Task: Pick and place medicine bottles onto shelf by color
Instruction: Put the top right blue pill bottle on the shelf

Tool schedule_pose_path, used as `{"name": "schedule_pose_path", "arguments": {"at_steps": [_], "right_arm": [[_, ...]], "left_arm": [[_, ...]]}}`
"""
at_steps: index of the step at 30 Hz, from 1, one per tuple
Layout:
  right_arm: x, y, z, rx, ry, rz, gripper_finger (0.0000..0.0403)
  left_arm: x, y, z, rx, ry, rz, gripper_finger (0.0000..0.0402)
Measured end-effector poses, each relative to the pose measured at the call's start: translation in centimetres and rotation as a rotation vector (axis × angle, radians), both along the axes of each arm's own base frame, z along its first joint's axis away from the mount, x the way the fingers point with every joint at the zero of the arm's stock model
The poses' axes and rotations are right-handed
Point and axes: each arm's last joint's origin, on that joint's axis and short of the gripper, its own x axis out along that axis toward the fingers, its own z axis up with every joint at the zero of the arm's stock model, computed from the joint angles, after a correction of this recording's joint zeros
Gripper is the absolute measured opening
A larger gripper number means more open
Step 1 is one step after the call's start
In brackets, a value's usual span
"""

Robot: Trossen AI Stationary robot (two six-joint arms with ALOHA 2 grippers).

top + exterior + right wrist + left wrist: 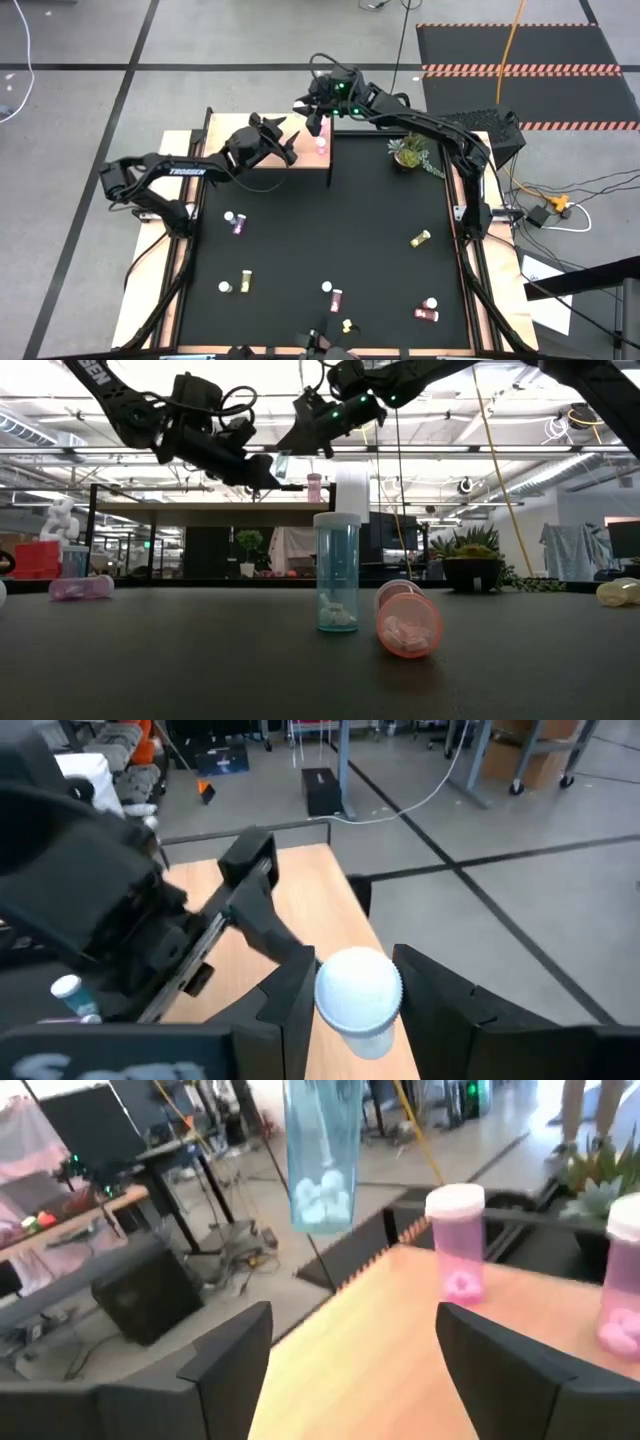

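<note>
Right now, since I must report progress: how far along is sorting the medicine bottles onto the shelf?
Done: two pink bottles stand on the shelf. In hand: the right gripper holds a blue bottle above it; the left gripper hovers open, empty. Left: several bottles lie on the black table.

— What is showing around the table (380, 250)?

— A grey floor (90, 40) is running off all around, crossed by dark lines, and a black mat (520, 45) with striped edges is lying on it.

— And farther back?

— Ceiling lights (500, 380) are glowing over desks, and a potted plant (470, 560) is sitting at the table's far edge.
</note>
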Motion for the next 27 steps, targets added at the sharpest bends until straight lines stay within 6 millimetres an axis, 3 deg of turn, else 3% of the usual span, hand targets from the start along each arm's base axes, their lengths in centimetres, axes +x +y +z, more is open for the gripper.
{"name": "schedule_pose_path", "arguments": {"at_steps": [7, 15, 27], "right_arm": [[2.2, -1.2, -0.5, 0.005, 0.055, 0.018, 0.0123], [3.0, -1.3, -2.8, 0.052, 0.17, 0.036, 0.0123], [3.6, -0.5, -3.9, 0.036, 0.217, 0.073, 0.0123]], "left_arm": [[-1.6, -1.2, 2.2, -0.007, 0.018, -0.005, 0.0294], [-4.0, -2.2, 3.2, -0.079, 0.091, 0.123, 0.0294], [-4.3, -2.3, 3.3, -0.084, 0.1, 0.126, 0.0294]]}}
